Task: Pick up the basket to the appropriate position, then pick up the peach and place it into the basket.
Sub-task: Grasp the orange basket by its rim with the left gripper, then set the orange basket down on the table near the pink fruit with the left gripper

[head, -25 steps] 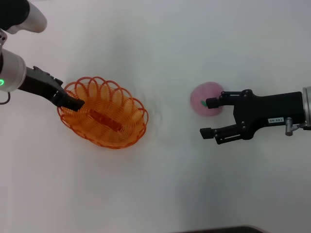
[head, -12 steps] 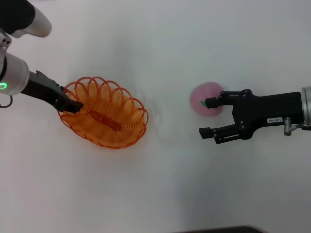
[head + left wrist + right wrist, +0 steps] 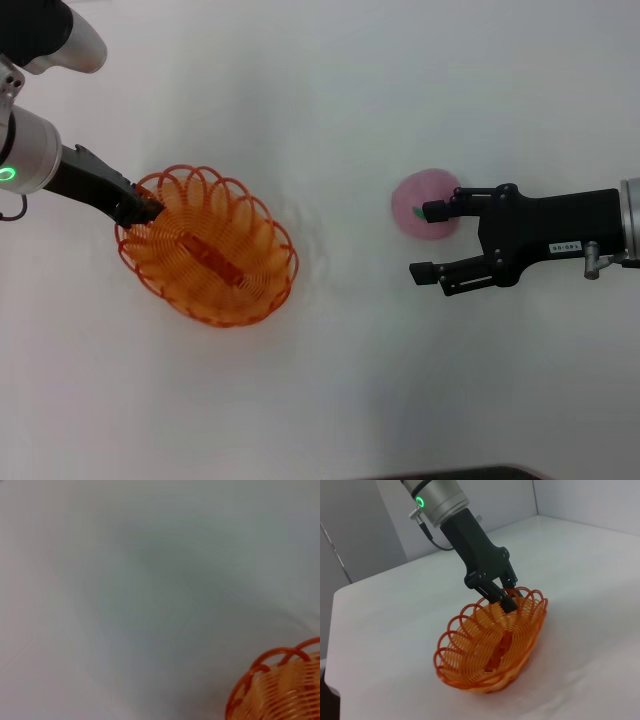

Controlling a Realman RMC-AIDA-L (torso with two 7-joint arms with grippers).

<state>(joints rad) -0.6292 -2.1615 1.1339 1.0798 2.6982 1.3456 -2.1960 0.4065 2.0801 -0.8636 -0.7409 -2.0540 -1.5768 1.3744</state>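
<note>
The orange wire basket (image 3: pixel 210 250) is on the white table at the left, tilted, with one end raised. My left gripper (image 3: pixel 145 207) is closing on its scalloped rim at that end. The right wrist view shows the left gripper (image 3: pixel 507 600) closing on the rim of the tilted basket (image 3: pixel 490 645). A corner of the basket (image 3: pixel 280 690) shows in the left wrist view. The pink peach (image 3: pixel 415 198) with a green leaf mark lies at the right. My right gripper (image 3: pixel 426 241) is open and empty, its far finger overlapping the peach's near edge.
The white table (image 3: pixel 340 380) spreads around both things. Grey walls (image 3: pixel 365 525) stand behind the table's far edge in the right wrist view. A dark edge (image 3: pixel 450 474) shows at the bottom of the head view.
The left gripper has partly closed on the rim, and the basket has tipped up and turned. The right arm and the peach have not moved.
</note>
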